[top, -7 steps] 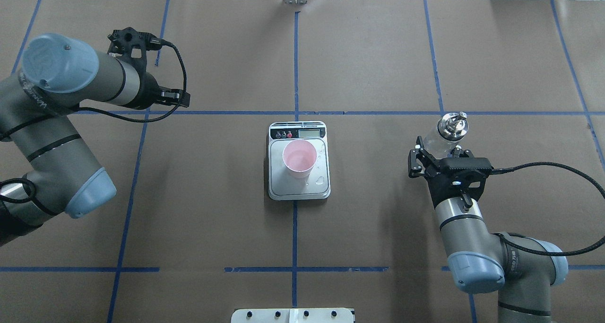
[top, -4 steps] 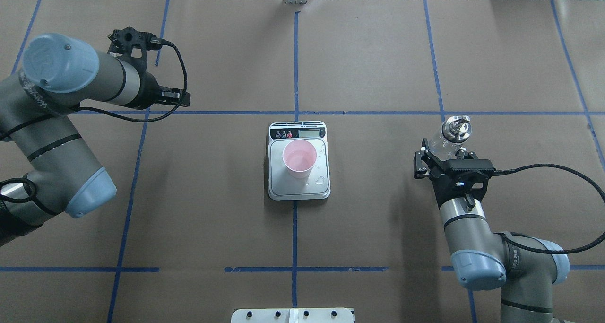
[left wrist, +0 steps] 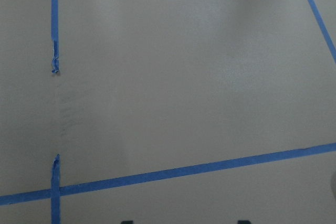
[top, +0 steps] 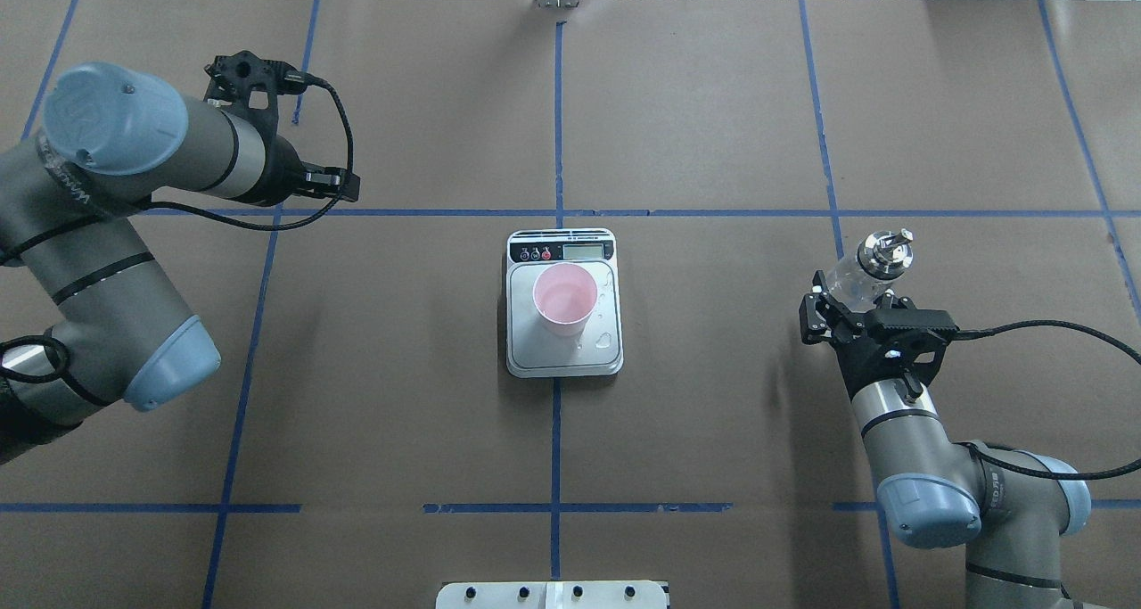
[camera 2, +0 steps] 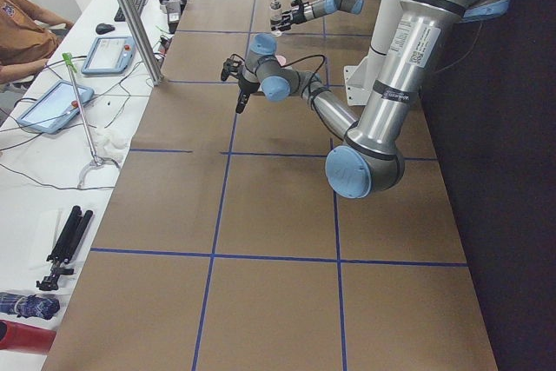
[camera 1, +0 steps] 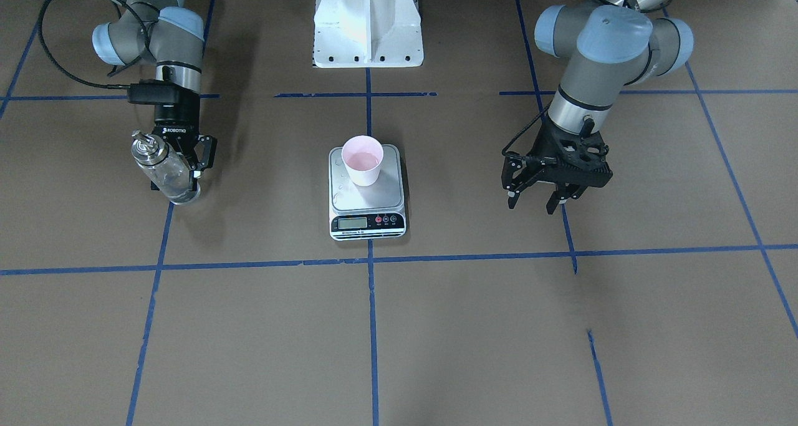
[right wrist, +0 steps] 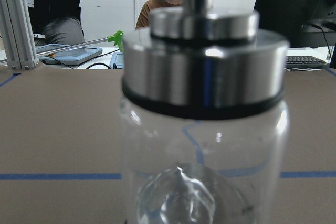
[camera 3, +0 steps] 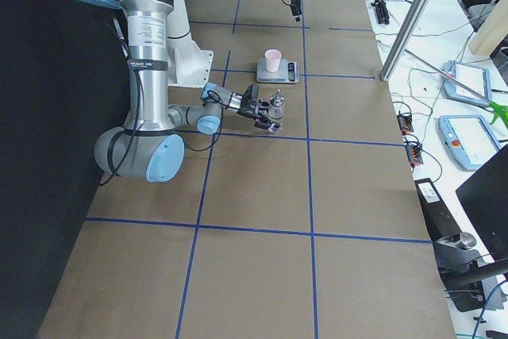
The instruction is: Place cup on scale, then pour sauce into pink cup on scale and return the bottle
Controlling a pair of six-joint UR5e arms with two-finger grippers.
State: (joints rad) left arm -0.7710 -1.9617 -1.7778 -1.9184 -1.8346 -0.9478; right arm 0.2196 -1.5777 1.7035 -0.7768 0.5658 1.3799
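Bottle [camera 1: 163,171] of clear glass, shiny silver pourer cap, is clamped in my right fingers [camera 1: 206,152]; my left fingers [camera 1: 553,200] hang apart.

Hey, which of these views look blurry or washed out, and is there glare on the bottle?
Right wrist view: the bottle fills the frame, slightly soft, with bright glints on its cap. Left wrist view: washed out, the table pale grey. Overhead view: sharp, but the strip beyond the table's far edge is blown white.
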